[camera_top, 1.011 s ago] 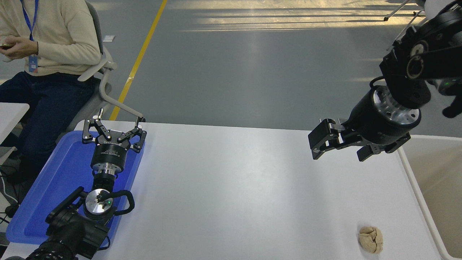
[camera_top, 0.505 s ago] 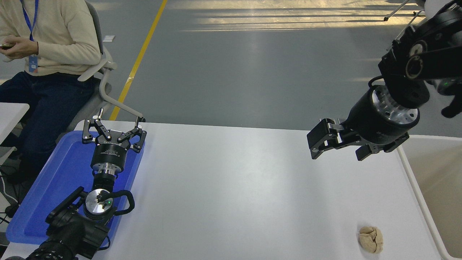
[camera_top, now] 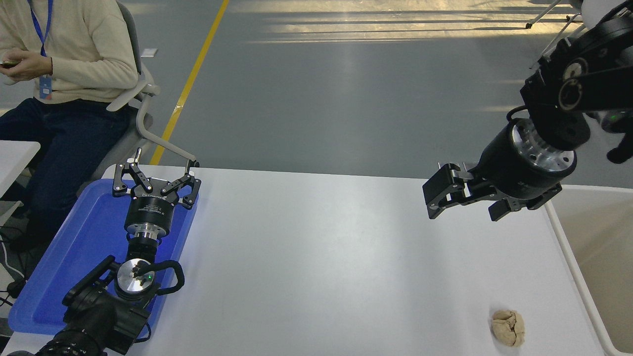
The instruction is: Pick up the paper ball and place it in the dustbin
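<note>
One paper ball, a crumpled tan wad, lies on the white table near its front right corner, at about five o'clock from the table's middle. It touches nothing but the tabletop. Just to its right, at three o'clock, stands one dustbin, cream with a beige inside, its long rim running along the table's right edge; only part of it shows.

The right gripper hangs in the air at twelve o'clock from the ball, well apart from it, over the table's far right part. Its black fingers point down, towards the table, and whether they are apart or together I cannot tell from this side. It holds nothing.

Far off at nine o'clock, one flat blue tray sits on the table's left edge. The left gripper is parked above the tray, its two fingers spread apart and empty, pointing towards twelve o'clock.

One person in a cream sweater sits on a chair beyond the table's far left corner, at eleven o'clock.
</note>
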Available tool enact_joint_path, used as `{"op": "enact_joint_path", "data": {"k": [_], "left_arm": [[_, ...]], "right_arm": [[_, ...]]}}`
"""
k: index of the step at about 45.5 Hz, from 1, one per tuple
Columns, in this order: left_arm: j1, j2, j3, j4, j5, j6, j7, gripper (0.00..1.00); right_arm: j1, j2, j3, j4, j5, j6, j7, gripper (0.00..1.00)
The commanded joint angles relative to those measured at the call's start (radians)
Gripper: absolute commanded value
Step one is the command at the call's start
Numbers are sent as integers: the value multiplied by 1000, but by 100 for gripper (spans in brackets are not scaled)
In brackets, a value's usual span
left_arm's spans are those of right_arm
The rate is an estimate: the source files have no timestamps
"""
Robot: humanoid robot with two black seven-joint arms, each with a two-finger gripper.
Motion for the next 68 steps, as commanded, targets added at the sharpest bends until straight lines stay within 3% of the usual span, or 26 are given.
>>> {"op": "enact_joint_path", "data": {"k": [1, 10, 16, 39, 48, 68], "left_arm": [[0, 0, 0, 0, 0, 0, 0, 100], [0, 0, 0, 0, 0, 0, 1, 100], [0, 0, 2, 0, 0, -1, 1, 100], [0, 2, 2, 0, 0, 0, 1, 100], [0, 2, 2, 0, 0, 0, 1, 100], [0, 2, 0, 0, 0, 0, 1, 100]], "right_arm": [[-40, -21, -9, 0, -65, -5, 1, 100], [-88, -116, -18, 0, -127, -42, 3, 100], [-169, -215, -35, 3, -239, -90, 3, 100], [-388, -386, -45, 6, -404, -237, 4, 100], [-526, -426, -34, 2, -526, -349, 3, 100], [-862, -429, 86, -123, -602, -535, 3, 100]]}}
